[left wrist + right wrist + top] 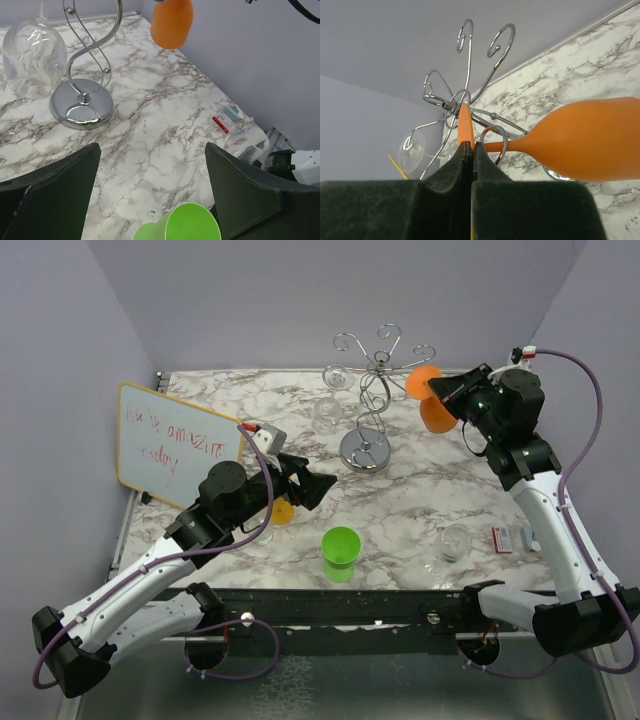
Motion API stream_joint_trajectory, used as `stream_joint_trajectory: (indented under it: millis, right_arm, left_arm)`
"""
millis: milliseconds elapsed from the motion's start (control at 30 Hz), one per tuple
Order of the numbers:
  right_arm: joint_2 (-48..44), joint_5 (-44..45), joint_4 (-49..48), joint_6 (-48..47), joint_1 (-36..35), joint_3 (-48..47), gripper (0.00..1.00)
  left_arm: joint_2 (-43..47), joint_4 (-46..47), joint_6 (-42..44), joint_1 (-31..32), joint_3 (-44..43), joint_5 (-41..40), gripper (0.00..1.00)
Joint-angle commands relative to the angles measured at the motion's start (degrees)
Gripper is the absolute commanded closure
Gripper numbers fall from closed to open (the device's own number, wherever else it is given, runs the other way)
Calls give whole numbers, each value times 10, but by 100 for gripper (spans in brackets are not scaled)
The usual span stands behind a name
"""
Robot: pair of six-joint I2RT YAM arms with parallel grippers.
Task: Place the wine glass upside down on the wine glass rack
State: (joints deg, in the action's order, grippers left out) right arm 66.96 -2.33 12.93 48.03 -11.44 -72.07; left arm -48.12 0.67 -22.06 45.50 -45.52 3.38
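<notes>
An orange wine glass (590, 145) hangs bowl-down beside the chrome wine glass rack (367, 390). My right gripper (471, 146) is shut on the edge of its round foot (465, 122). The stem passes through one curled arm's ring (495, 131). In the top view the right gripper (442, 390) holds the orange wine glass (434, 410) at the rack's right side. The left wrist view shows only the orange bowl (171, 22), above the table. My left gripper (152, 185) stands open over the marble, holding nothing, in front of the rack's mirrored base (81, 106).
One clear glass hangs on the rack's left side. A green plastic glass (341, 552) stands near the front edge, just under the left gripper's view. Another clear glass (455, 540) and a small red-and-white box (503, 538) sit front right. A whiteboard (175, 445) leans at left.
</notes>
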Motion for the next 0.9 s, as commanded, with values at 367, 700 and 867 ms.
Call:
stream_joint_trajectory:
  millis: [367, 700, 867]
  right_arm:
    - [3, 76, 24, 4, 2, 9, 80]
    - [-17, 72, 26, 29, 2, 40, 67]
    - [-40, 61, 28, 27, 2, 42, 55]
  left_arm:
    - [-5, -6, 4, 0, -19, -14, 14]
    - [-3, -25, 7, 0, -23, -13, 14]
    - [2, -35, 10, 0, -28, -13, 13]
